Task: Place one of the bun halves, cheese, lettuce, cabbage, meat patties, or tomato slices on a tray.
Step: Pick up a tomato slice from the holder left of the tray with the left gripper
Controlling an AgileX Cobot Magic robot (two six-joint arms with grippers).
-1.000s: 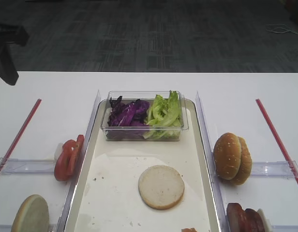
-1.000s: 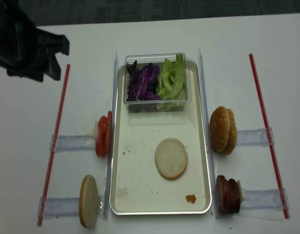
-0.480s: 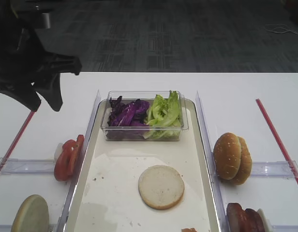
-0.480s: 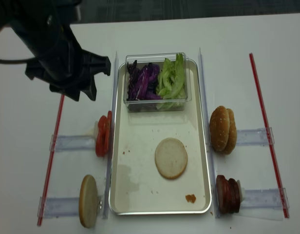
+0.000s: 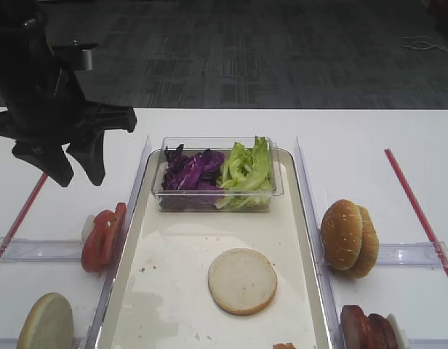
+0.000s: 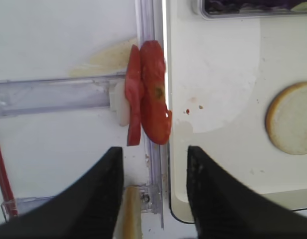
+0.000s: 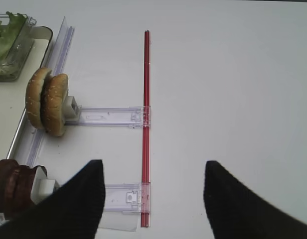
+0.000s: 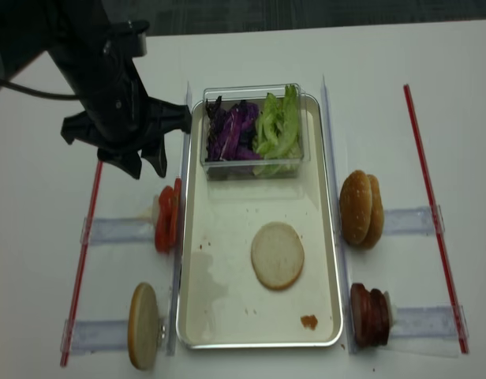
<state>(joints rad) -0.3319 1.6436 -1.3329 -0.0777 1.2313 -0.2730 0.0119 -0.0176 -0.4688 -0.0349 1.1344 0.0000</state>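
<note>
The left arm (image 8: 93, 71) is mostly matte black, with bulky angular housings and a black cable. Both grippers, left gripper (image 6: 153, 191) and right gripper (image 7: 153, 199), have broad black tapering fingers.

The counter (image 5: 209, 123) is plain white, and the floor (image 5: 282, 51) beyond its far edge is dark grey with a faint blocky pattern. The tray (image 8: 227, 237) is cream-white inside with a silvery rim. On it lies a bun half (image 5: 242, 281), pale cream with a tan edge. The clear box (image 5: 160, 190) at the far end holds dark purple cabbage (image 5: 191, 171) on the left and light-green ruffled lettuce (image 5: 247, 169) on the right. Left of the tray are bright-red tomato slices (image 5: 102, 237); right of it are tan, sesame-speckled buns (image 5: 348, 237) and dark reddish-brown patties (image 5: 364, 329). Thin red strips (image 8: 431, 213) run along both sides. The left end effector (image 5: 75, 163) is black.
</note>
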